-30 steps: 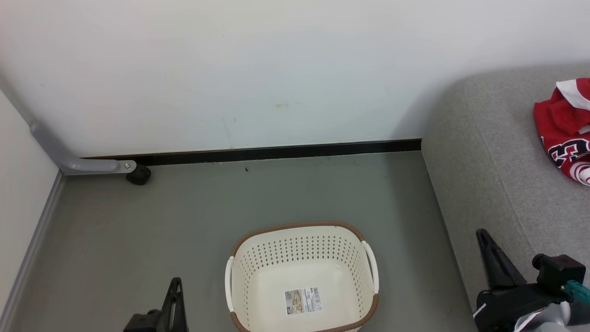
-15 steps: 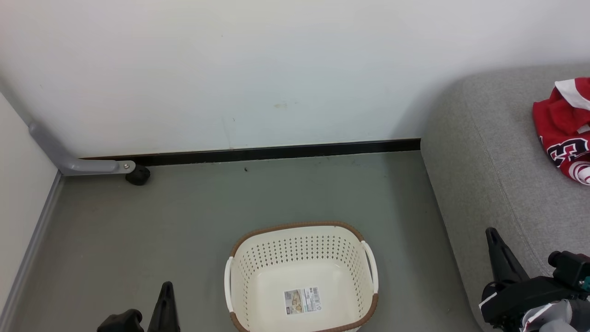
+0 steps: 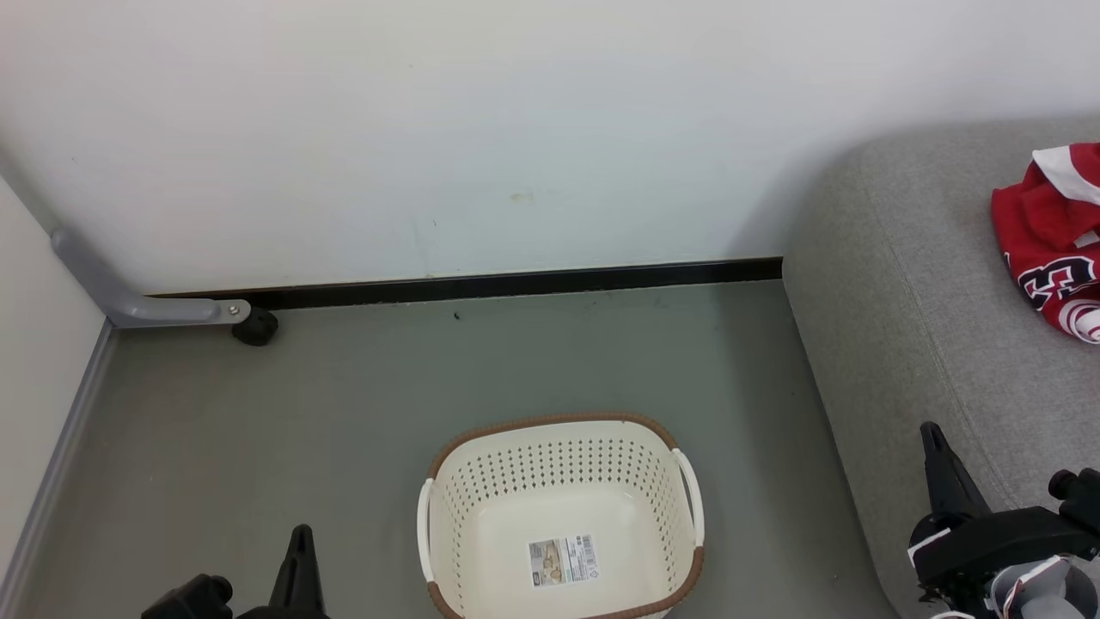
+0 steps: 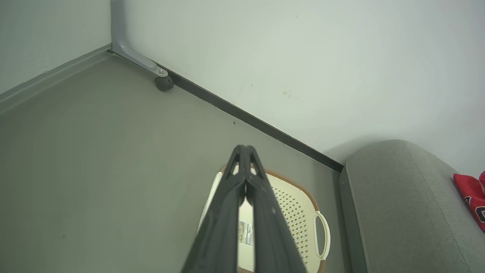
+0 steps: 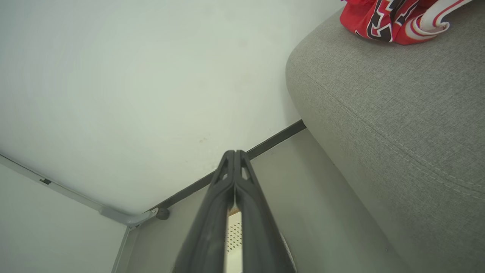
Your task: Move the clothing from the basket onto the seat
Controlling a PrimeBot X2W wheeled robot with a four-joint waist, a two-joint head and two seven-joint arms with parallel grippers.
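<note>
The cream basket (image 3: 447,481) with a brown rim stands on the grey floor, holding nothing but a label sticker on its bottom. Red clothing (image 3: 1044,245) with white and black lettering lies bunched on the grey seat (image 3: 894,284) at the right. My left gripper (image 3: 300,533) is shut and low at the bottom left, left of the basket. My right gripper (image 3: 928,429) is shut beside the seat's front edge. In the left wrist view the shut left gripper (image 4: 245,148) points over the basket (image 4: 299,212). In the right wrist view the shut right gripper (image 5: 234,152) points toward the wall, with the clothing (image 5: 394,19) on the seat (image 5: 398,113).
A white wall with a black skirting (image 3: 516,282) runs behind the basket. A grey metal leg with a black caster (image 3: 255,327) stands in the far left corner. A second wall (image 3: 34,361) closes the left side.
Both grippers have stayed at about the same height in the head view; the left one moved left, the right one moved right. The basket and clothing stay where they were.
</note>
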